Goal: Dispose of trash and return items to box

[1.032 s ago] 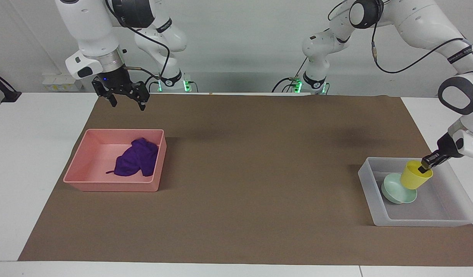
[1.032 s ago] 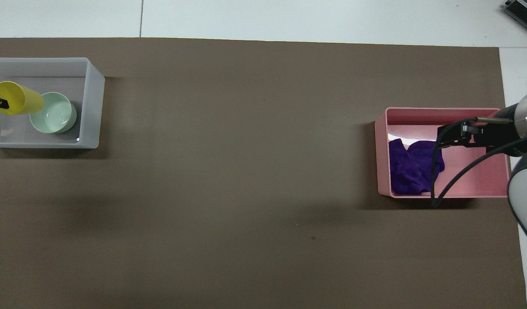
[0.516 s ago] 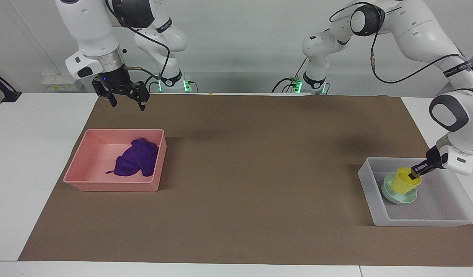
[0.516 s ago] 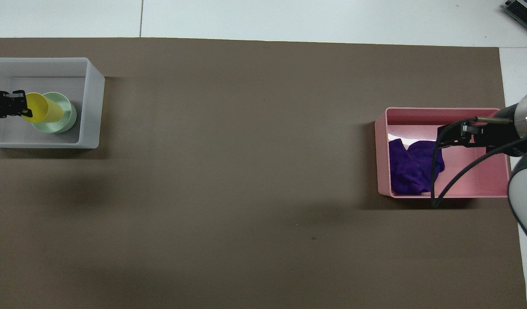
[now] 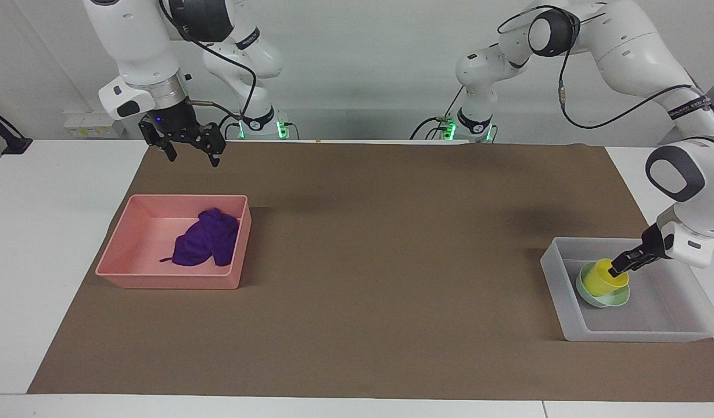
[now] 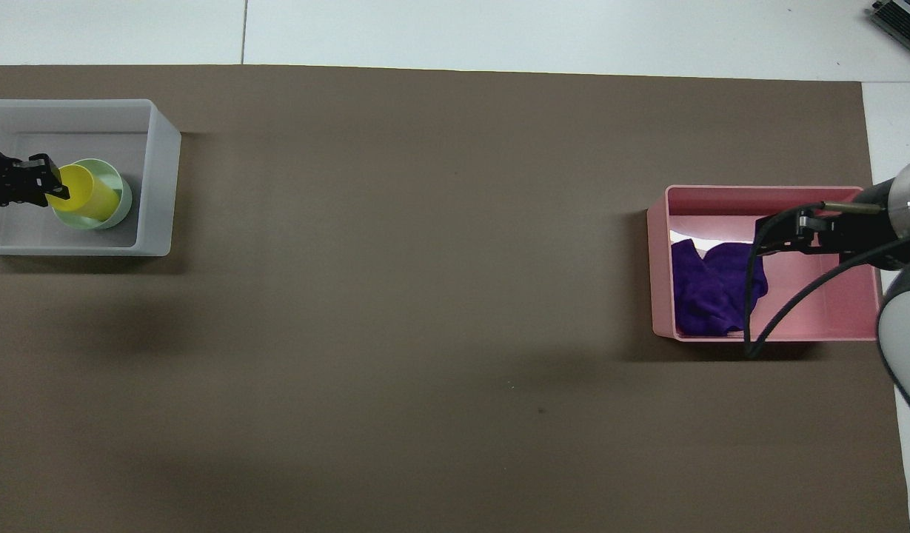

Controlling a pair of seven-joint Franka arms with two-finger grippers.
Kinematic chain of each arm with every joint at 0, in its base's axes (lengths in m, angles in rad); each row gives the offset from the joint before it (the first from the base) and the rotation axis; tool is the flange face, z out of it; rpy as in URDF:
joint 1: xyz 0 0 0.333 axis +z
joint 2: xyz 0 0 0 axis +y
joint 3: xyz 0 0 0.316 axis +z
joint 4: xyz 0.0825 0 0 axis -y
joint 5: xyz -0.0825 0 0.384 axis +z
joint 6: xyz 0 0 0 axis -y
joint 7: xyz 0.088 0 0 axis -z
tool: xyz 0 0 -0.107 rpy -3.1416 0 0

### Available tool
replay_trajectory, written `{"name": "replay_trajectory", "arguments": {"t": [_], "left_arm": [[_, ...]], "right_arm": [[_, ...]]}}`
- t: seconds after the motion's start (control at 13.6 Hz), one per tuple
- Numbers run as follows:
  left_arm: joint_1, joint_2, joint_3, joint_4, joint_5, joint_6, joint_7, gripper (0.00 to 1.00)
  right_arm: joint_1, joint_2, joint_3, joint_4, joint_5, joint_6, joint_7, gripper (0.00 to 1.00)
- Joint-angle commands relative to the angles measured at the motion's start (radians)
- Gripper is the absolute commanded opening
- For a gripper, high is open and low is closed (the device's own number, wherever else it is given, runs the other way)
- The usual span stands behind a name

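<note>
The left hand point(image 5: 615, 270), opening at the tilted cup's point(image 5: 605, 278) rim, could tip it off the bowl point(image 5: 602, 298) on release.

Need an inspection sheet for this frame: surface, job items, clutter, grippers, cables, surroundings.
Surface: brown mat on a white table.
Job's things: purple cloth lies in the pink bin at the right arm's end. Yellow cup sits tilted in the green bowl, inside the tray at the left arm's end.
Clutter: nothing seen.
Grippers: left gripper opening at the cup's rim, over the tray. Right gripper open, holds nothing, waits raised near the pink bin.
Cables: black cable runs along the right arm, another along the left; neither touches the mat.
Surroundings: plain wall; wall socket near the right arm.
</note>
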Motion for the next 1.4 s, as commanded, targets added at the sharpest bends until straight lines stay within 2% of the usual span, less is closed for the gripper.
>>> {"name": "replay_trajectory", "arguments": {"t": [0.0, 0.15, 0.37, 0.52, 0.66, 0.74, 1.11, 1.33], "left_arm": [[-0.027, -0.095, -0.009, 0.0, 0.024, -0.028, 0.005, 1.0], [-0.056, -0.19, -0.012, 0.0, 0.024, -0.089, 0.003, 1.0], [-0.141, -0.331, -0.014, -0.011, 0.024, -0.297, -0.004, 1.0], [-0.193, -0.39, -0.018, -0.035, 0.025, -0.424, -0.032, 1.0], [-0.266, -0.482, -0.023, -0.176, 0.135, -0.394, -0.044, 1.0], [-0.267, -0.525, -0.023, -0.225, 0.134, -0.372, -0.051, 1.0], [-0.253, -0.536, -0.031, -0.201, 0.065, -0.4, -0.132, 1.0], [-0.26, -0.523, -0.021, -0.195, 0.073, -0.4, -0.132, 1.0]], "right_arm": [[-0.018, -0.007, 0.007, -0.002, 0.021, -0.011, -0.026, 1.0], [-0.018, -0.007, 0.007, -0.002, 0.021, -0.011, -0.026, 1.0], [-0.019, -0.007, 0.007, -0.002, 0.021, -0.011, -0.026, 1.0], [-0.019, -0.007, 0.007, -0.002, 0.021, -0.011, -0.026, 1.0], [-0.018, -0.007, 0.007, -0.002, 0.021, -0.011, -0.026, 1.0], [-0.019, -0.007, 0.007, -0.002, 0.021, -0.011, -0.026, 1.0], [-0.019, -0.007, 0.007, -0.002, 0.021, -0.011, -0.026, 1.0], [-0.018, -0.007, 0.007, -0.002, 0.021, -0.011, -0.03, 1.0]]}}
